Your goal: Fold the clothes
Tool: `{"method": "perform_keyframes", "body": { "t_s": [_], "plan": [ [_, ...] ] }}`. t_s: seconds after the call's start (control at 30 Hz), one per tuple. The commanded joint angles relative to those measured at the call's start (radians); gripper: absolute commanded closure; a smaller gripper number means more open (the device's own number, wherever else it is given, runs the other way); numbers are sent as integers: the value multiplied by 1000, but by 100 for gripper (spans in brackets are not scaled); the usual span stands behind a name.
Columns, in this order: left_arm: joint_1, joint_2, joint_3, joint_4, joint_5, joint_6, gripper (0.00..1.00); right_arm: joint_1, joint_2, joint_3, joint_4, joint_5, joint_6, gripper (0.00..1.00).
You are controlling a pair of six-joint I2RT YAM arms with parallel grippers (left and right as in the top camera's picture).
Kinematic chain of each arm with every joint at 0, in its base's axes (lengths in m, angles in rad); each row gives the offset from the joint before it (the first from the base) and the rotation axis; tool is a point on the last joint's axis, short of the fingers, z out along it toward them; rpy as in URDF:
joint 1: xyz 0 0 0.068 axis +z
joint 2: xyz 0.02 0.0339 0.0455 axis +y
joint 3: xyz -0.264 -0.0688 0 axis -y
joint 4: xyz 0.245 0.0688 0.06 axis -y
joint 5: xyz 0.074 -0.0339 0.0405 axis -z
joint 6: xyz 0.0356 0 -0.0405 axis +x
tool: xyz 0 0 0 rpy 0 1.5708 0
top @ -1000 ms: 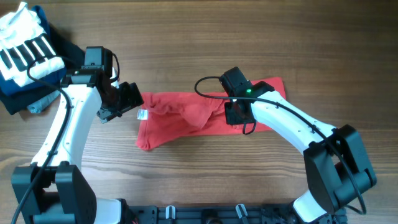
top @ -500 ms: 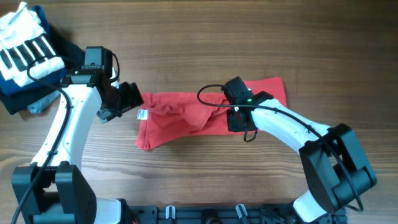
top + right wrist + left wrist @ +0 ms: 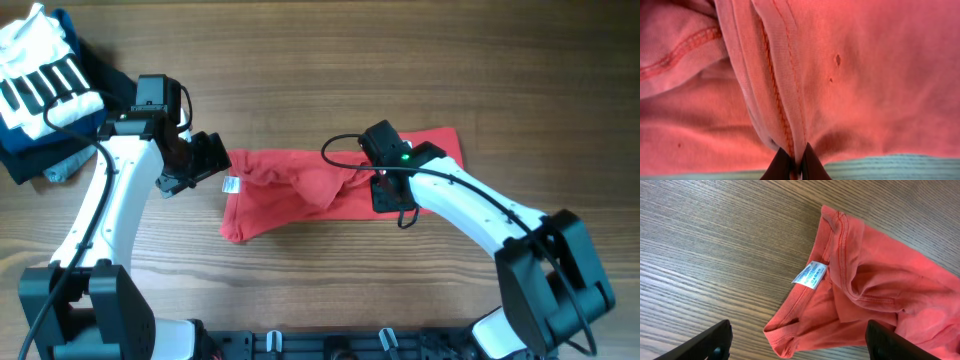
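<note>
Lying at the far left, a striped white garment (image 3: 40, 75) tops navy clothes (image 3: 25, 150). The left gripper (image 3: 205, 162) hangs wide apart just beside the collar label (image 3: 810, 274) of the crumpled red T-shirt (image 3: 285, 195) at centre; the right gripper (image 3: 388, 192) pinches its folded seam.

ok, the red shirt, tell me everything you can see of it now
The red T-shirt lies crumpled and partly bunched on the wooden table, stretched left to right between the arms. It looks like soft cotton knit with stitched hems, and a white care label pokes out at its left end. No print shows. The right gripper is shut on a hemmed fold near the middle. The left gripper is open beside the left end, apparently not touching.
</note>
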Motion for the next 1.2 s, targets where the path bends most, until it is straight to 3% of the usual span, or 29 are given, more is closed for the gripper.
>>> {"method": "perform_keyframes", "body": {
  "t_s": [0.0,0.43,0.67,0.8,0.97,1.17],
  "plan": [
    [3,10,-2,0,-10,13,15,1,-19,17,-34,24,-7,96],
    [3,10,-2,2,-10,13,15,1,-6,10,13,-186,-145,92],
    [3,10,-2,-1,-10,13,15,0,-6,10,21,-190,-161,65],
    [3,10,-2,-1,-10,13,15,0,-6,10,0,-164,-151,67],
    [3,10,-2,-1,-10,13,14,-6,-32,16,-36,-30,-32,71],
    [2,10,-2,-3,-9,13,12,-55,-154,49,9,29,-16,65]
  ]
}}
